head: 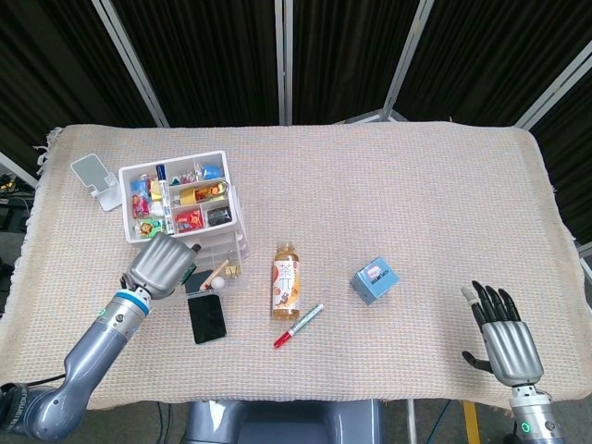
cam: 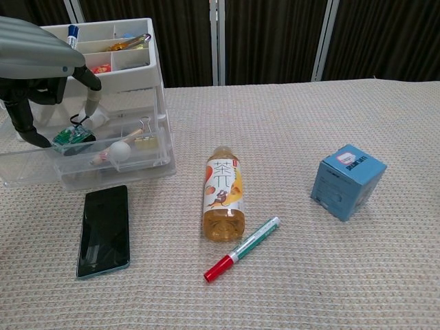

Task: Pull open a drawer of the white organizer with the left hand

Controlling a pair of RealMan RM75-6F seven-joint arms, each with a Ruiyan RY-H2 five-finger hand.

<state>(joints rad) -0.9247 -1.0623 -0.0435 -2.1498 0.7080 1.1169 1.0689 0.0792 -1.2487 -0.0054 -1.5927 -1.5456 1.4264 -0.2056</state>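
The white organizer (head: pixel 225 185) stands at the left of the table, its top tray full of small colourful items. In the chest view the organizer (cam: pixel 155 65) has its clear lower drawer (cam: pixel 141 159) pulled out toward me, holding a binder clip, a small ball and other bits. My left hand (head: pixel 165 264) sits over the left part of that drawer (head: pixel 231 268). In the chest view my left hand (cam: pixel 38 58) curls its dark fingers down into the drawer. My right hand (head: pixel 499 338) lies open at the table's front right, far from the organizer, holding nothing.
A black phone (cam: pixel 104 230) lies just in front of the drawer. A tea bottle (cam: pixel 223 196) lies on its side mid-table with a red-capped marker (cam: pixel 242 249) beside it. A blue box (cam: pixel 347 180) sits to the right. A white stand (head: pixel 95 178) is left of the organizer.
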